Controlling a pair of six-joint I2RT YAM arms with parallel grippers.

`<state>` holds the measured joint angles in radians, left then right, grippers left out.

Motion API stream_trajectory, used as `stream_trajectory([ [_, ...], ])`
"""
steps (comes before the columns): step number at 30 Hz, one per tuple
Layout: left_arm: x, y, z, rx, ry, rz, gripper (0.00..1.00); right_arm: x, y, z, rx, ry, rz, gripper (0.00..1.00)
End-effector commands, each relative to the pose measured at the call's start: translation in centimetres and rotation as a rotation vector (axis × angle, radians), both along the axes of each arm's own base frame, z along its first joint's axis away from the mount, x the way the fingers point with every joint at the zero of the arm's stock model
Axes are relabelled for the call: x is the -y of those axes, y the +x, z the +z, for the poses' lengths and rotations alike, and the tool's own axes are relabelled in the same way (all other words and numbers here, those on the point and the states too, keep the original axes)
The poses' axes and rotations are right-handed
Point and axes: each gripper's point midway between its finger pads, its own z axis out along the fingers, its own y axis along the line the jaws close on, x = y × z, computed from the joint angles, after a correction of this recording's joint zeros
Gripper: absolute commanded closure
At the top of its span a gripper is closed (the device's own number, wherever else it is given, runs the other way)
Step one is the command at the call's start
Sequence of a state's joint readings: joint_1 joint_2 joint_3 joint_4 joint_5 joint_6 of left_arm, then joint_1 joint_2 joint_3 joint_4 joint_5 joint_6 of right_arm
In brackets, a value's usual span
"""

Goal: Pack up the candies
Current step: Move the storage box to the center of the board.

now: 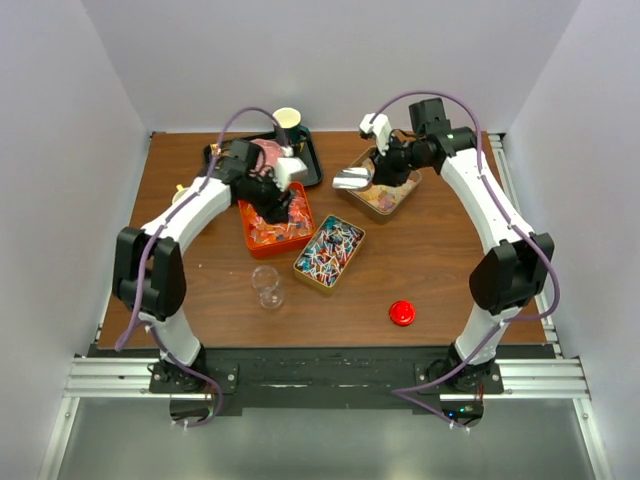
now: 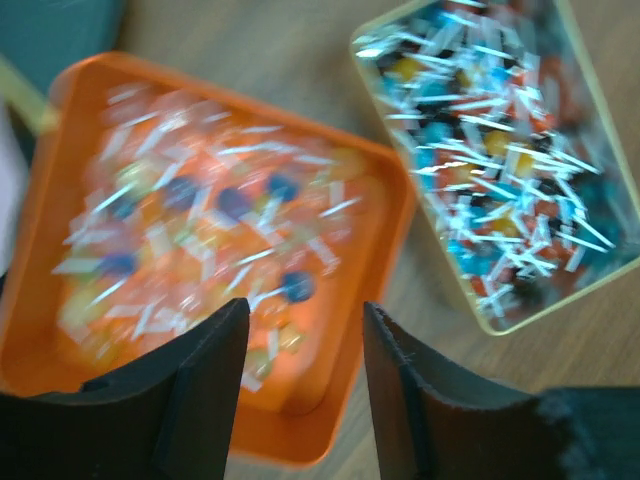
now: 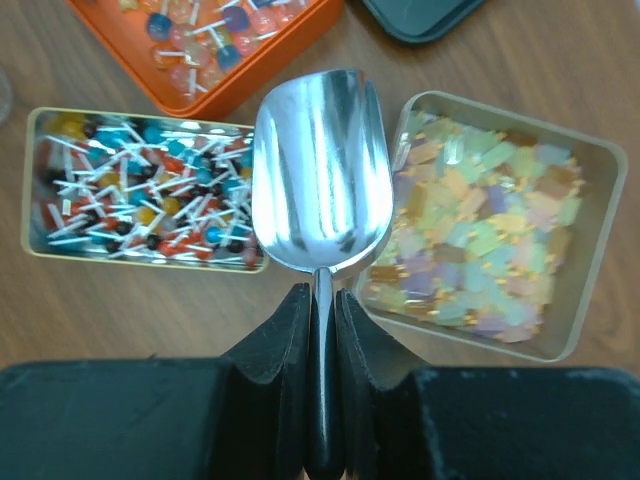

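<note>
So the left pincer point(image 2: 305, 325) hangs open over the orange tray point(image 2: 395, 210) of candies point(image 2: 200, 220) on the desk point(image 2: 300, 60). The right pincer point(image 3: 320, 305) is clamped on an empty metal scoop point(image 3: 320, 170), between the wrapped-candy tin point(image 3: 29, 180) and the gummy tin point(image 3: 600, 250).

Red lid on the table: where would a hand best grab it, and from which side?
By its rim, from straight above. The lid lies flat and low on the table, round, with bare wood all around, so it can be pinched across opposite edges. A sideways approach likely finds too little height to grip.
</note>
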<state>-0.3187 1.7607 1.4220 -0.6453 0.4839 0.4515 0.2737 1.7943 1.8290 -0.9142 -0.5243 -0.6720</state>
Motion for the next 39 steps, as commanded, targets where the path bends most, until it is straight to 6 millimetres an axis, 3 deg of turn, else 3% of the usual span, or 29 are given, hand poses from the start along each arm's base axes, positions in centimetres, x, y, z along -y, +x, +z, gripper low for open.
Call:
stream_trajectory([
  [1,-5.6,1.4,4.0,0.088,-0.012,0.204,0.51,-1.6,1.3,2.0,0.135,-0.106,0.107,1.0],
  [3,-6.4,-0.1,4.3,0.123,0.018,0.146,0.49,-2.4,1.1,1.0,0.138,-0.171,0.207,1.0],
  [4,-6.3,-1.3,3.2,0.109,0.019,0.108,0.48,-2.1,0.5,1.1,0.117,-0.196,0.237,1.0],
  [8,-3.7,-2.9,3.4,0.129,-0.018,-0.031,0.43,-1.2,-1.2,-0.9,0.076,-0.312,0.389,1.0],
  [13,2.0,-2.7,1.8,0.056,-0.036,-0.103,0.45,0.3,-1.1,-1.9,0.089,-0.384,0.36,1.0],
  [16,4.2,-1.6,-0.1,0.03,-0.018,-0.088,0.45,1.5,-0.8,-2.0,0.086,-0.404,0.281,1.0],
  [17,4.5,-1.0,-1.4,0.014,-0.003,-0.073,0.45,2.0,-1.0,-1.5,0.079,-0.386,0.231,1.0],
  [21,6.3,0.7,-2.6,0.027,0.002,-0.059,0.45,4.4,-1.4,-1.0,0.05,-0.349,0.1,1.0],
  [23,7.1,1.2,-3.0,0.054,0.004,-0.077,0.45,5.0,-2.2,-1.6,0.035,-0.352,0.068,1.0],
  [24,7.3,1.3,-3.3,0.062,0.009,-0.086,0.46,5.4,-2.7,-1.0,0.054,-0.348,0.054,1.0],
  [28,8.5,1.4,-4.4,0.088,0.027,-0.116,0.51,6.0,-3.8,-1.9,0.04,-0.355,0.022,1.0],
  [32,9.8,1.2,-4.6,0.094,0.002,-0.135,0.62,6.4,-4.1,-1.4,0.043,-0.36,-0.009,1.0],
  [39,11.6,0.0,-5.3,0.098,-0.009,-0.172,0.68,6.5,-4.2,-1.7,0.035,-0.356,-0.016,1.0],
])
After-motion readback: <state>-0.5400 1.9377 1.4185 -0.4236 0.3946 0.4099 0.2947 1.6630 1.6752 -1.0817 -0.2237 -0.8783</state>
